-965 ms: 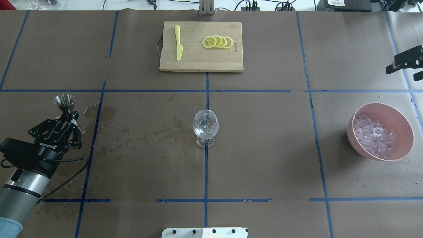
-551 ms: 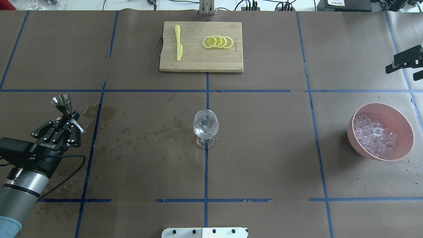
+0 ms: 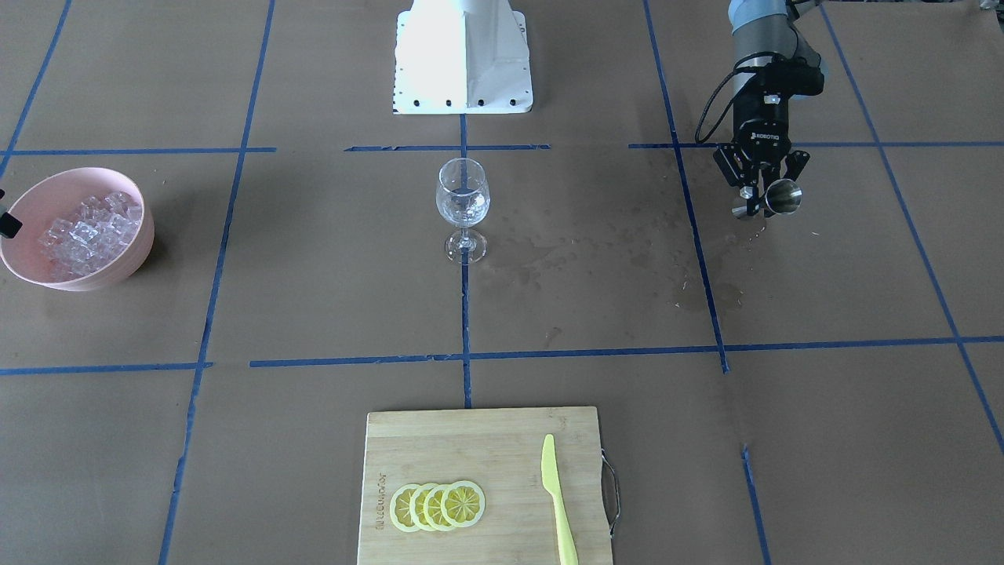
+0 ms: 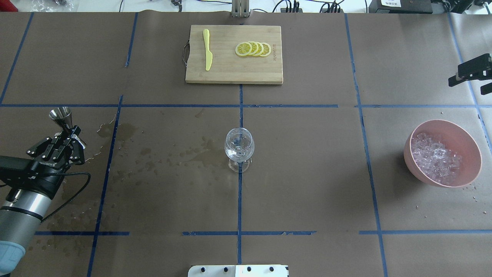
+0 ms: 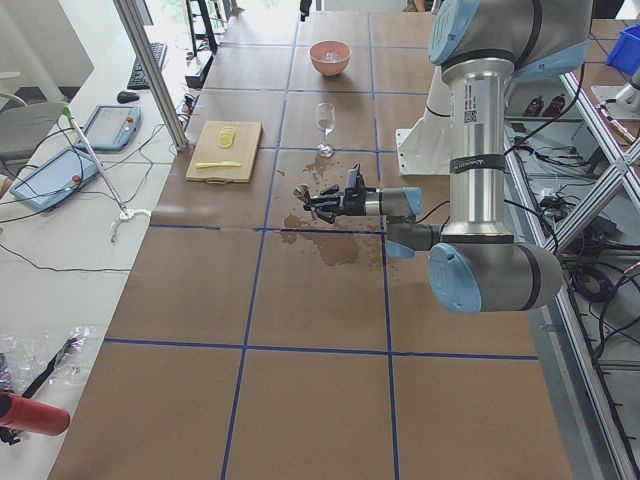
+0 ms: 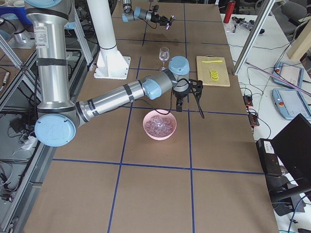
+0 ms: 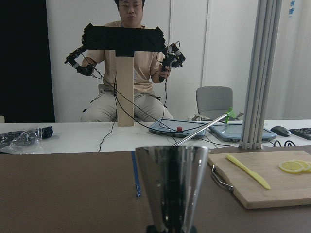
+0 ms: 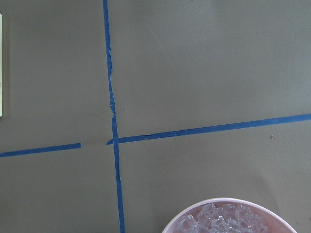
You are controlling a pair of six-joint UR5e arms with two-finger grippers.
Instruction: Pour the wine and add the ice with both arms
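Gripping steel jigger [image 4: 61, 115], L gripper [image 4: 71, 132] well apart from wine glass [image 4: 239, 144].

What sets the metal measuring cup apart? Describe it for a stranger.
On the brown table with blue tape lines, find the robot's left arm at the edge. The jaws of its left gripper are shut on the measuring cup. It is the only shiny steel cone; the wine glass mid-table is clear.
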